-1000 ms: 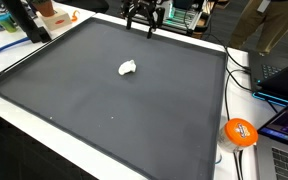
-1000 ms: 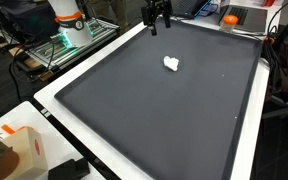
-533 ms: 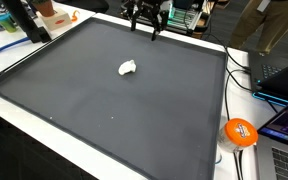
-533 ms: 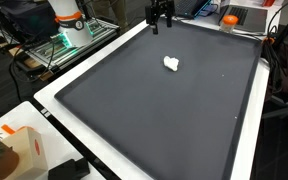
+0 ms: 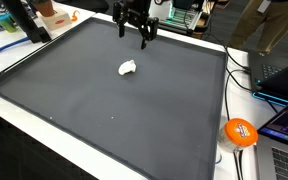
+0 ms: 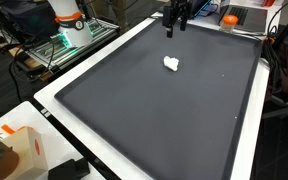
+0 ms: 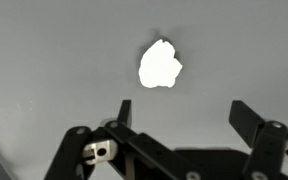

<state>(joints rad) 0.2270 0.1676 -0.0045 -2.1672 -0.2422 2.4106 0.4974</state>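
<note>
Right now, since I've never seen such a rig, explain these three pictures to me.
The machine is a robot; its black two-fingered pincer does the grasping. Two pictures come from cameras standing outside it, at different places. The third comes from a camera on the wrist, looking down past the pincer's fingers. On a big dark mat lies a small white lump, which I cannot identify. The pincer is open, holds nothing, and hovers above the mat near the lump, not touching it.
</note>
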